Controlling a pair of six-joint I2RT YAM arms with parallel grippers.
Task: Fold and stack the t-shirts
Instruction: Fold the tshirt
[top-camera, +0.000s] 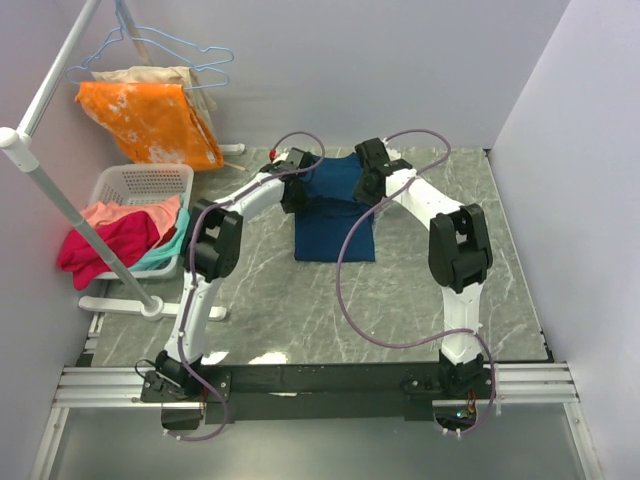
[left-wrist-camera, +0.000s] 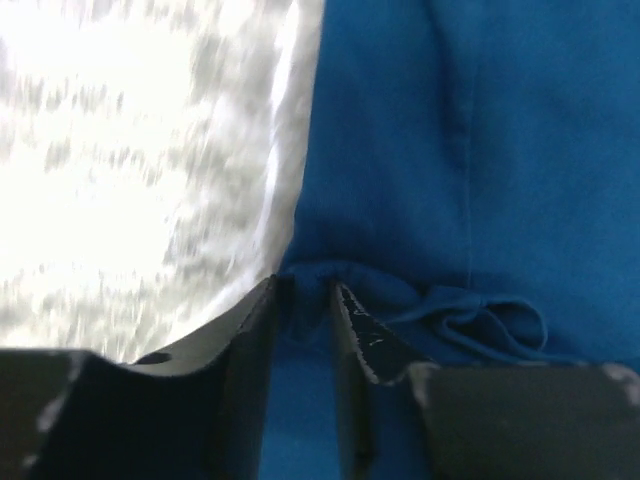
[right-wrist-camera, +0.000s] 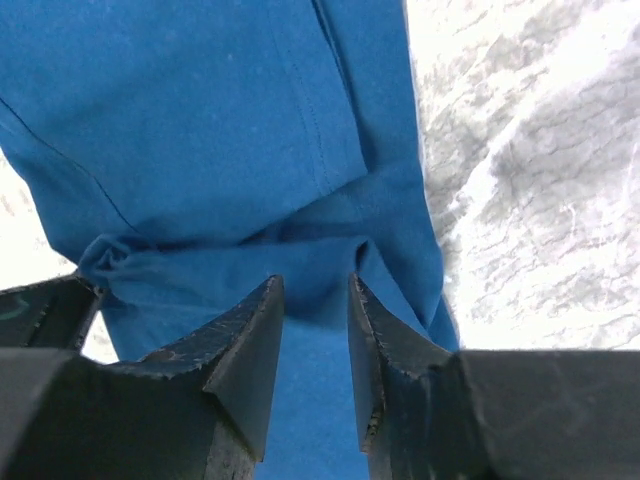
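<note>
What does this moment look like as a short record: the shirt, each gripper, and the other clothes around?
Shirt: blue t-shirt, flat on the table, far middle, looks folded narrow
Left gripper: at shirt's far left part, jaws slightly parted, cloth between
Right gripper: at shirt's far right part, jaws slightly parted, nothing between
Basket: at left, holding pink, red and teal clothes
Hanging: orange garment, far left

The t-shirt (top-camera: 335, 215) is navy blue, on a grey table (top-camera: 420, 290) veined with white. Beyond the table's left edge are an orange cloth (top-camera: 150, 120) with pale blotches and pink and teal clothes (top-camera: 110, 235) in a white basket (top-camera: 140, 178).
</note>
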